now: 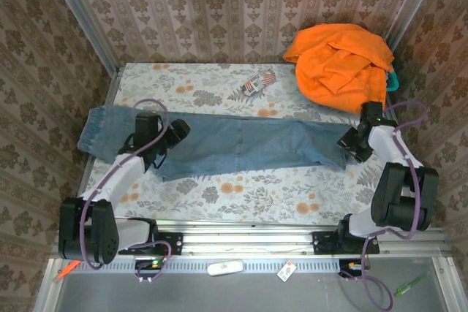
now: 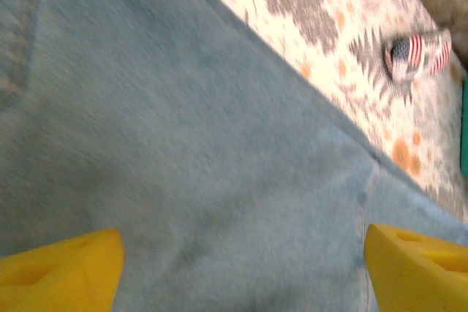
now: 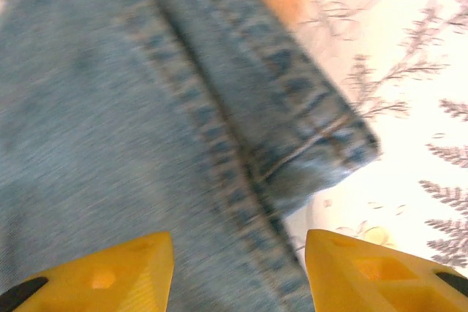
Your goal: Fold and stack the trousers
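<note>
Top external view is showing the trousers lying flat across the table, one leg seemingly laid over the other. The left gripper is hanging over the seat end and the right gripper over the cuff end. An orange garment is sitting well beyond the right gripper, apart from the trousers.

Left wrist view is showing both yellow fingers standing wide apart and gripping nothing, with plain cloth filling the gap between them. The trousers' edge is running beyond the fingertips, and a small striped thing is lying farther out. I am judging this spot too far inboard for a clean pinch, so I am aiming to slide toward that edge before closing.

Right wrist view is showing the fingers likewise spread and empty. The hem is lying just ahead of the right-hand finger, and the other leg's hem is running down between the two. I am planning to bring both layers fully between the fingers, close firmly, then lift both ends together. That way the fold should be landing square rather than dragging the cloth.
</note>
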`<control>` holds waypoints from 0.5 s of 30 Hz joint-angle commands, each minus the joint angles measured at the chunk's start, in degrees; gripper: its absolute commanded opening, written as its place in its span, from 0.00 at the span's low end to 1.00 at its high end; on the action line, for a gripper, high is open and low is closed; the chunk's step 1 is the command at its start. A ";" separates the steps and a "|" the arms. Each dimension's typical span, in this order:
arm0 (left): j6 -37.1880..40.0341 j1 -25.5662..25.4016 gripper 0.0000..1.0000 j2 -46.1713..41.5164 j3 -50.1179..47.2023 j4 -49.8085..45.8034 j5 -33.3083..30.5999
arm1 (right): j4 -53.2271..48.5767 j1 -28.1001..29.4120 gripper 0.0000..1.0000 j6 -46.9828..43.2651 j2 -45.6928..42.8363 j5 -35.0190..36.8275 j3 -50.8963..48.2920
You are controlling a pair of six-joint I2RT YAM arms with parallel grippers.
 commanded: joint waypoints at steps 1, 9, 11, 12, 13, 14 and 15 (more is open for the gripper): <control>0.13 -1.74 0.85 -0.37 -3.46 1.40 0.94 | 1.33 -1.38 0.51 -0.13 3.07 -4.47 -1.70; 1.55 -1.97 0.85 -0.71 -5.72 1.83 4.49 | 4.13 -1.11 0.47 -1.03 5.28 -9.24 -5.04; 1.77 -1.89 0.85 -1.02 -5.75 1.86 4.84 | 3.83 -1.06 0.32 -1.30 5.22 -9.22 -4.70; 1.86 -1.79 0.85 -1.28 -5.72 1.93 4.91 | 3.47 -1.11 0.21 -1.36 4.58 -8.62 -4.36; 1.95 -1.59 0.85 -1.51 -5.72 1.85 4.91 | 3.22 -1.02 0.13 -1.41 3.53 -7.98 -4.14; 1.97 -1.46 0.85 -1.63 -5.72 1.83 4.96 | 2.97 -1.06 0.04 -1.48 2.63 -7.62 -3.79; 2.10 -1.35 0.85 -1.80 -5.72 1.77 5.08 | 2.41 -1.05 0.00 -1.61 1.68 -6.93 -2.99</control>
